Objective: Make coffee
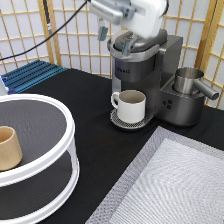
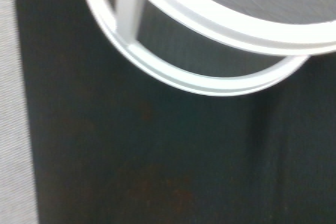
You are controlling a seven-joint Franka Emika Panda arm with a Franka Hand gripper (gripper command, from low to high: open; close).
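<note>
The hand (image 1: 116, 41) hangs tilted above the coffee machine (image 1: 145, 75) at the far side of the black counter (image 1: 85, 120), its fingers spread apart and holding nothing. The pod is not visible. A white mug (image 1: 131, 105) sits under the spout; lattice screens (image 1: 60, 35) stand behind.

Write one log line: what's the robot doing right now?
gripper: open, empty, above coffee machine lid | white mug: on drip tray | pod: not visible

Robot arm's gripper (image 1: 115, 40) hangs at the exterior view's twelve o'clock, fingers (image 1: 102, 33) spread apart, pointing down.
</note>
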